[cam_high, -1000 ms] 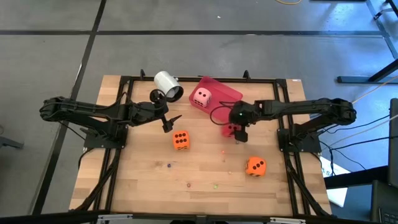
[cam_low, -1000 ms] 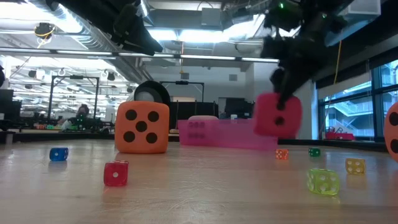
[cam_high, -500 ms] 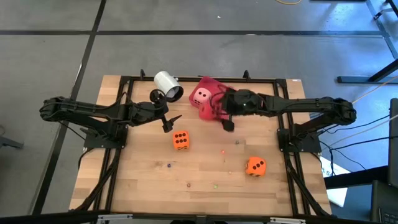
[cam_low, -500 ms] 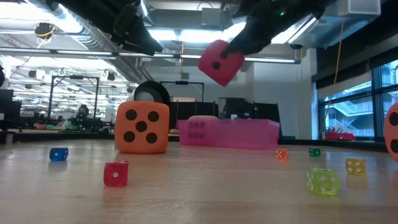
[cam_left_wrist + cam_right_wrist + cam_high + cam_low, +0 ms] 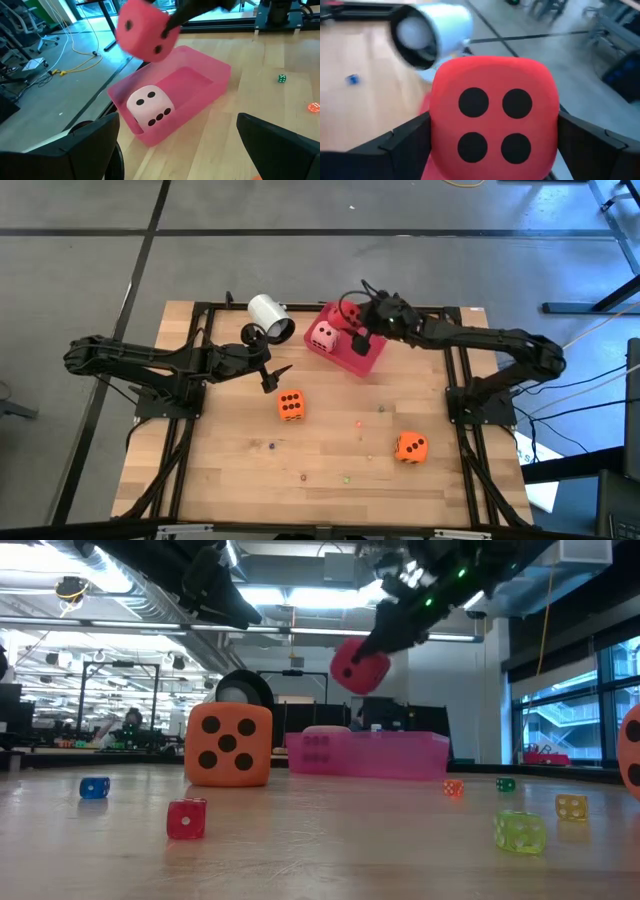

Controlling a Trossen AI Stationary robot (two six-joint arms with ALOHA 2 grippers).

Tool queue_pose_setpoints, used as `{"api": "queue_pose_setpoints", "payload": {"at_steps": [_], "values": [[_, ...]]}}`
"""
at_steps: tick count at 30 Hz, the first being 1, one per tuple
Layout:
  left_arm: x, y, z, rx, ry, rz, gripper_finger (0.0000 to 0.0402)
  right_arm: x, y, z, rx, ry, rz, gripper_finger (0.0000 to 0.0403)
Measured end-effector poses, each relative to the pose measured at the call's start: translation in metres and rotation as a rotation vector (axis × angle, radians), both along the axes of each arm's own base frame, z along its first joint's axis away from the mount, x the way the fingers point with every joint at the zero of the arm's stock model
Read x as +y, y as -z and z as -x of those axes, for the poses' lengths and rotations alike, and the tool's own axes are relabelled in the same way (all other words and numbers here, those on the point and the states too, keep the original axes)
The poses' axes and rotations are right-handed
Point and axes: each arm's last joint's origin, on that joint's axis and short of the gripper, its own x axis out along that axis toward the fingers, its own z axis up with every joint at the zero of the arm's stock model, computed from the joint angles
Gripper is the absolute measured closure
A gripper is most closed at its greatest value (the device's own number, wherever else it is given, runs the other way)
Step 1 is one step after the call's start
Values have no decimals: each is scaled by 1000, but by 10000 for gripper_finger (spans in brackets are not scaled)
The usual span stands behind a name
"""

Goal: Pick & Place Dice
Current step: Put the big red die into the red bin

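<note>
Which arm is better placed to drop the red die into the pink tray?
The right. Its end effector already holds the red die above the pink tray, where the pink die lies. The left end effector is open, beside the tray.

Carried by the right gripper point(image 5: 361, 337) from low at centre-right of the low view, up and leftward: red die point(image 5: 359, 664) now clamped high above the pink tray point(image 5: 372, 356). In the high view, shifted from mid-table to the upper centre.
</note>
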Motion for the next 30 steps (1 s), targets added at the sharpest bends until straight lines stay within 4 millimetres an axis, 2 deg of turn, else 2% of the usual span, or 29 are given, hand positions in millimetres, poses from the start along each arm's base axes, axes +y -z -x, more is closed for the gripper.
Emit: {"api": "queue_pose_setpoints", "payload": {"at_steps": [6, 9, 22, 30], "values": [[0, 0, 0, 0, 1, 0, 2, -26, 39, -15, 72, 59, -29, 35], [0, 0, 0, 0, 0, 0, 2, -34, 52, -18, 100, 75, -42, 35], [0, -1, 0, -13, 1, 0, 2, -46, 56, -15, 97, 109, -42, 7], [-1, -3, -1, -33, 30, 12, 2, -49, 56, -15, 128, 77, 15, 6]]}}
